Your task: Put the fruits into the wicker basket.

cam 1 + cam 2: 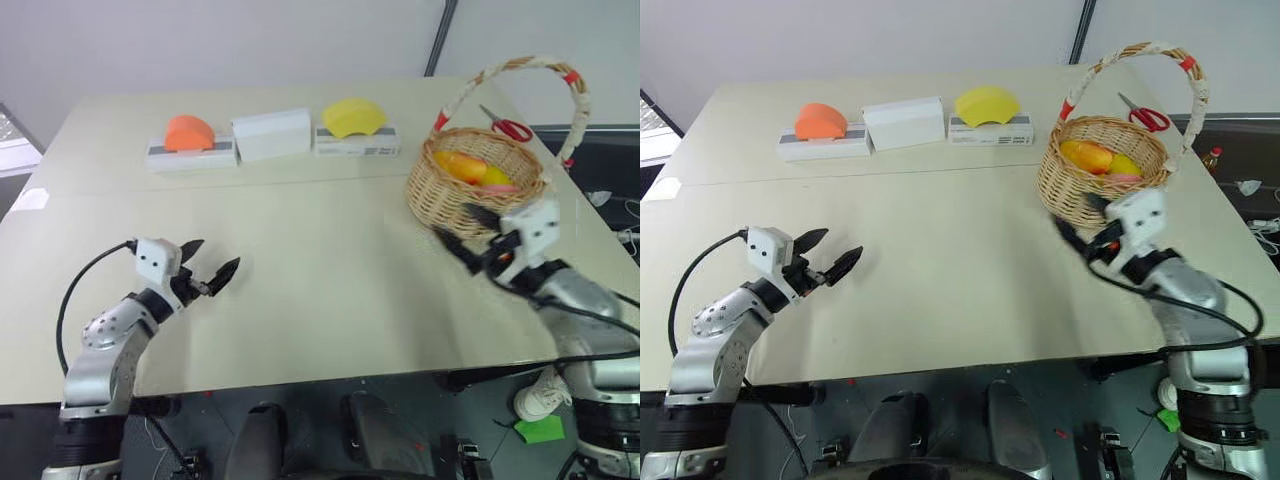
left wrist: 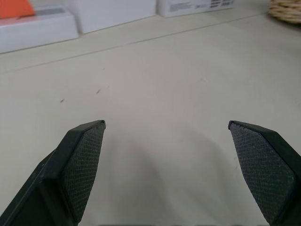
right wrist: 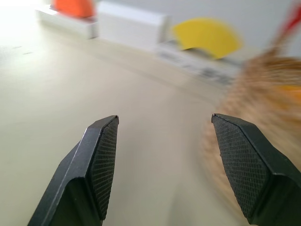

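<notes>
The wicker basket (image 1: 450,195) stands at the table's right side, its arched handle (image 1: 525,68) wrapped in white cord with red bands. Inside it lie the fruits: a yellow-and-red mango (image 1: 460,165), a yellow lemon (image 1: 496,175) and a sliver of pink peach (image 1: 503,187). My right gripper (image 1: 455,224) hovers open and empty just in front of the basket's near wall, with the basket beside it in the right wrist view (image 3: 164,117). My left gripper (image 1: 218,255) is open and empty over bare table at the near left, far from the basket (image 2: 167,126).
Along the far side stand an orange dome piece (image 1: 188,131) on a white block, a plain white box (image 1: 270,135) and a yellow dome piece (image 1: 354,116) on a white block. Red scissors (image 1: 512,128) lie behind the basket. The table's front edge (image 1: 330,378) runs well below both grippers.
</notes>
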Action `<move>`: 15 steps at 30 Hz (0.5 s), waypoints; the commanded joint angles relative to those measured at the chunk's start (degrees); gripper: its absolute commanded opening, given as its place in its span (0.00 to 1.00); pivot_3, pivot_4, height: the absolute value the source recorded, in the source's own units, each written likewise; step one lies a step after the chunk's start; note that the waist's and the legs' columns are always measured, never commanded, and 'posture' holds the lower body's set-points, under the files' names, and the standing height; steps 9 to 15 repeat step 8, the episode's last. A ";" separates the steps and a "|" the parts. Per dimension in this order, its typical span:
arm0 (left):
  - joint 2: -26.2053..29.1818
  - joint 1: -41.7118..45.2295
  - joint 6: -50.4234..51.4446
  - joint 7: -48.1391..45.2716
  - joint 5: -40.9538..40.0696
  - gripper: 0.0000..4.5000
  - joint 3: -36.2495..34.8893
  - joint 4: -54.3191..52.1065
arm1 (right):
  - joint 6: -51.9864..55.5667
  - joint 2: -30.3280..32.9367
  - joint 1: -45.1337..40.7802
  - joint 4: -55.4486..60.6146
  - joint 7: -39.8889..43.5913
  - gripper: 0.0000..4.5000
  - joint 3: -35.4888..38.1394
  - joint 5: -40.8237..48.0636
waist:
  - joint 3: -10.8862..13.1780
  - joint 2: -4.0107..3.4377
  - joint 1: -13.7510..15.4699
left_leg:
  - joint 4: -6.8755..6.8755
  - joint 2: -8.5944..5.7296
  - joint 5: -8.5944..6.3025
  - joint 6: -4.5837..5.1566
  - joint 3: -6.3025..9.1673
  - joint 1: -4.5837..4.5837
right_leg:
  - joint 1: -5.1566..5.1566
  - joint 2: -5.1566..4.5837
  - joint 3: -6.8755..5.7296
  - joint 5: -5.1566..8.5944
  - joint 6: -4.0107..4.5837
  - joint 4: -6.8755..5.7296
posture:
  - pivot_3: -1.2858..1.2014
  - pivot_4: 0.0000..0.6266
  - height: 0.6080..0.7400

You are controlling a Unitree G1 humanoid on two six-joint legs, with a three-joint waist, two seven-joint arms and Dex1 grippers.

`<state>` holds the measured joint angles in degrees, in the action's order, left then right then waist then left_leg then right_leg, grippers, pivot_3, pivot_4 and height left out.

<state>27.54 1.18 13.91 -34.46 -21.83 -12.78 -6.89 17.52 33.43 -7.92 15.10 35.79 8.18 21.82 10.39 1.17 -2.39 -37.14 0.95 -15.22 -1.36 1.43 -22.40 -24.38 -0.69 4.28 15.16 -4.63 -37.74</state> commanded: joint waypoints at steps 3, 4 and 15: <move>-0.84 -2.54 -2.08 1.84 0.48 1.00 -1.48 -2.57 | -2.95 -2.85 -2.68 -3.71 1.65 0.73 -5.31 -2.82 | 0.01 0.02 0.11 | 0.00 -0.01 0.00 0.00 -0.01 -0.02 | 0.01 -0.10 0.00 0.00 -0.01 0.03 | 0.52 0.24 1.00; -0.91 -3.05 -2.16 2.08 0.57 1.00 -1.43 -2.91 | -3.46 -3.20 -3.11 -4.63 1.99 0.73 -5.69 -3.02 | 0.01 0.02 0.08 | 0.00 -0.01 0.00 0.00 0.00 -0.03 | 0.01 -0.10 0.00 0.00 -0.01 0.04 | 0.52 0.24 1.00; -0.87 -4.13 -1.89 2.58 0.02 1.00 -1.41 -3.73 | -5.06 -3.96 -4.09 -7.16 2.59 0.73 -6.02 -3.46 | 0.01 0.02 0.08 | 0.00 -0.01 0.00 0.00 0.00 -0.03 | 0.01 -0.12 0.00 0.00 -0.01 0.05 | 0.52 0.24 1.00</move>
